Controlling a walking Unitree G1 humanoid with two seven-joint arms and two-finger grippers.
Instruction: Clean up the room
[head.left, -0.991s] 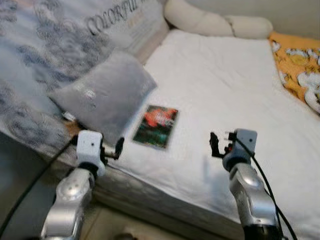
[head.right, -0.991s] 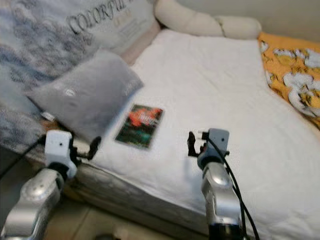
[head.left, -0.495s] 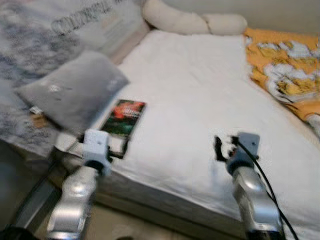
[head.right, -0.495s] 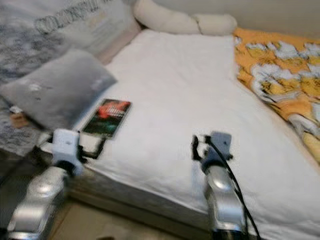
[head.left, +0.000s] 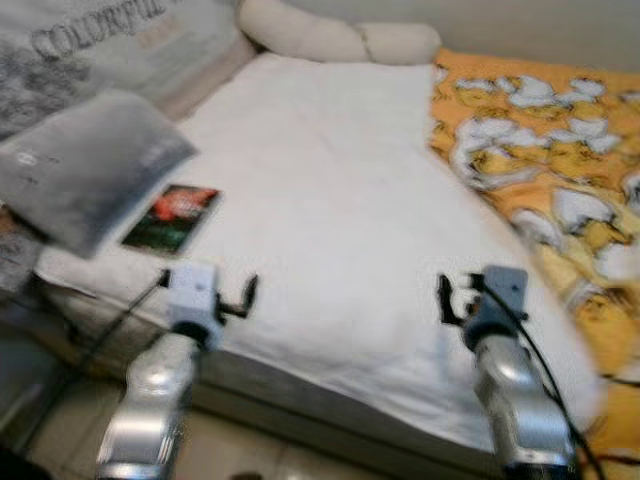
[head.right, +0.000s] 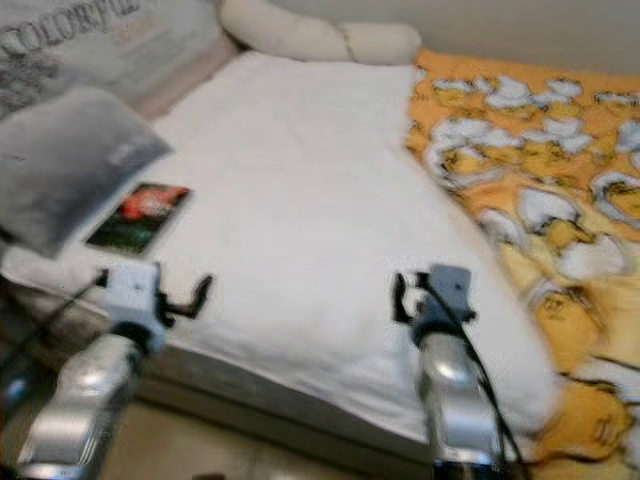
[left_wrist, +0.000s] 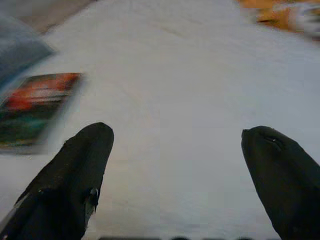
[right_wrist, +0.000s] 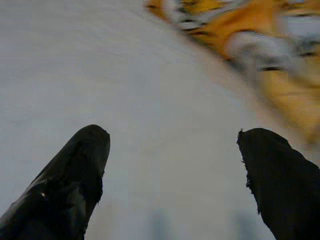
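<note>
— What's on the bed (head.left: 320, 180)?
— White sheet; a book (head.left: 171, 218) lies flat near the left edge, beside a grey pillow (head.left: 85, 165). An orange patterned blanket (head.left: 540, 150) covers the right side.
— And the grippers?
— The left gripper (head.left: 243, 298) and right gripper (head.left: 447, 297) hang over the near edge, jaws apart, holding nothing. Bare floor (head.left: 250, 455) lies below.

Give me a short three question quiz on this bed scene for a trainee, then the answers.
1. True or false: the book lies on the white sheet.
2. What is next to the book on the robot's left? A) grey pillow B) lamp C) mug
3. Fill in: the left gripper and the right gripper are both ____.

Key: 1 true. 2 A, the grey pillow. 3 open, holding nothing.
</note>
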